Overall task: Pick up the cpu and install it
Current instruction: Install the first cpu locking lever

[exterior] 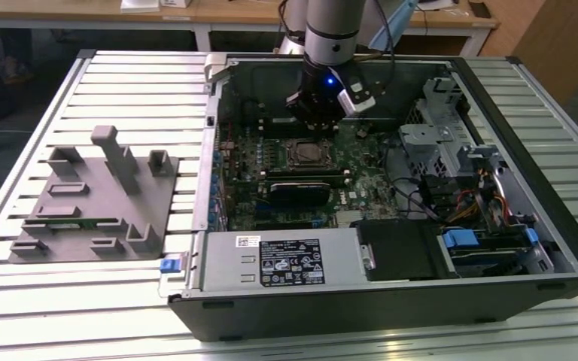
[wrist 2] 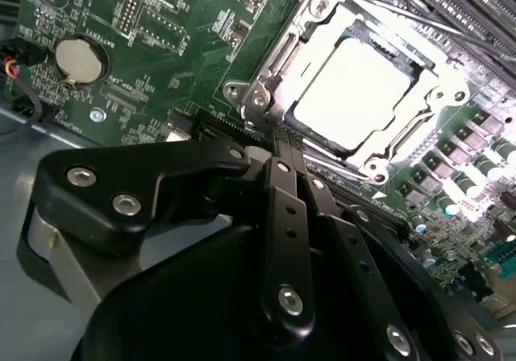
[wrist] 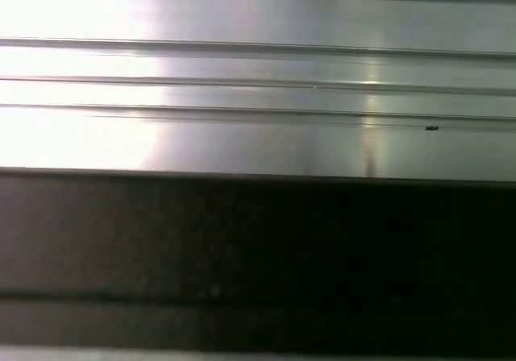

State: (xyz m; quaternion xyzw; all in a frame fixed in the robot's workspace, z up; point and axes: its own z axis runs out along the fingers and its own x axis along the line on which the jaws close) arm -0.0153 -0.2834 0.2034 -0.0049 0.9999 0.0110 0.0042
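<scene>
The cpu (wrist 2: 352, 89), a small square chip with a pale silver top, lies flat in the metal-framed socket (wrist 2: 442, 97) on the green motherboard (wrist 2: 161, 22). From the exterior view the cpu (exterior: 309, 153) sits near the middle of the open computer case (exterior: 570, 248). My gripper (exterior: 312, 129) hangs just behind the socket, toward the case's back wall, a little above the board. In the second wrist view its black fingers (wrist 2: 284, 184) run together to a point beside the socket frame; the gripper (wrist 2: 284, 141) is shut, nothing between its fingers.
A grey plastic tray (exterior: 88, 203) with upright posts and a thin green strip (exterior: 80, 222) lies on the slatted metal table (exterior: 68, 301) at the exterior view's left. Inside the case are a black ridged block (exterior: 304, 188), a power supply (exterior: 279, 259) and drive cages (exterior: 439, 135).
</scene>
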